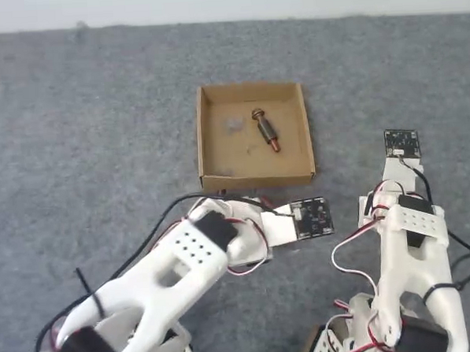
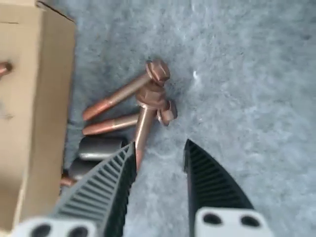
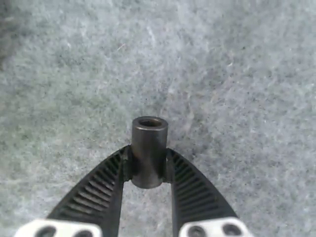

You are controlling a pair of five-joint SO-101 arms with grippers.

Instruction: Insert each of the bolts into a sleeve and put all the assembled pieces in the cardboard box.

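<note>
Three bolts [image 2: 126,91] loose, seemingly two sleeves [image 2: 101,147] alongside, another sleeve [image 3: 148,148] apart, one assembled piece [image 1: 266,131], one cardboard box [image 1: 256,177].

Grey carpet [image 1: 90,120], possibly felt

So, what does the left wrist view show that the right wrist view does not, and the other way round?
Left wrist view: three copper bolts in a loose pile, two dark sleeves lying against the wall of the cardboard box, and the left gripper above them, jaws open. Right wrist view: the right gripper, jaws shut on a single sleeve whose open bore is visible. Shared: the grey carpet and a pair of ribbed black jaws in front.
</note>
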